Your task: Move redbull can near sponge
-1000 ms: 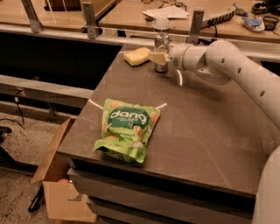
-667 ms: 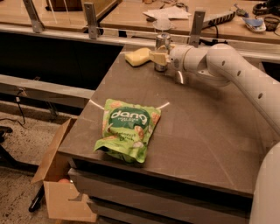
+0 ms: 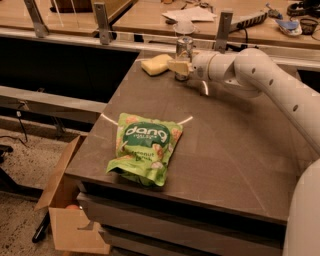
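Observation:
The redbull can (image 3: 184, 49) stands upright near the table's far edge, just right of the pale yellow sponge (image 3: 156, 64). My gripper (image 3: 180, 66) reaches in from the right on the white arm (image 3: 250, 67) and is opening around the can's lower half. The can's base shows below the fingers and rests on the table. A small gap separates the can from the sponge.
A green snack bag (image 3: 145, 148) lies on the dark table (image 3: 235, 150) near its front left. An open cardboard box (image 3: 65, 215) sits on the floor below the table's left edge. A workbench with clutter (image 3: 200, 12) runs behind.
The gripper at the can has shifted very slightly left toward the sponge. The bag and the sponge have not moved.

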Available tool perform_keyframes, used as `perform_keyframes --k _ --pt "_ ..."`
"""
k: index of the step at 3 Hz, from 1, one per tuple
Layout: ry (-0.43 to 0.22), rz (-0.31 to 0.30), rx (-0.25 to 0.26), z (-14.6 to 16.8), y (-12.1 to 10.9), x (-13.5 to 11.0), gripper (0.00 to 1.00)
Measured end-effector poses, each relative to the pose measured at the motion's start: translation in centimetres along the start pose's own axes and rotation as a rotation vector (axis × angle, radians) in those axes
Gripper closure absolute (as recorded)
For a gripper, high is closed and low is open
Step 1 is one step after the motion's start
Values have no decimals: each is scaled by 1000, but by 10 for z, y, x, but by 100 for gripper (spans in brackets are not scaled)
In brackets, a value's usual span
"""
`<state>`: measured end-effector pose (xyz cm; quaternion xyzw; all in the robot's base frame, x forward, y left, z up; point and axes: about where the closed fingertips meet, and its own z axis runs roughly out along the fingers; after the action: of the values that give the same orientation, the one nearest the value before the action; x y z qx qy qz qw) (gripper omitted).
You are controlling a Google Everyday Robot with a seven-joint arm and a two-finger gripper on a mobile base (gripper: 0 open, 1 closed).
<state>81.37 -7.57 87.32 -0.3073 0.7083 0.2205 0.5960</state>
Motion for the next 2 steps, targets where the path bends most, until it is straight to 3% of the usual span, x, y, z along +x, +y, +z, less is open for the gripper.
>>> perform_keyframes --k 1,2 --pt "-50 -58 11 -4 -8 -5 0" --pt "-64 -65 37 -25 -13 0 0"
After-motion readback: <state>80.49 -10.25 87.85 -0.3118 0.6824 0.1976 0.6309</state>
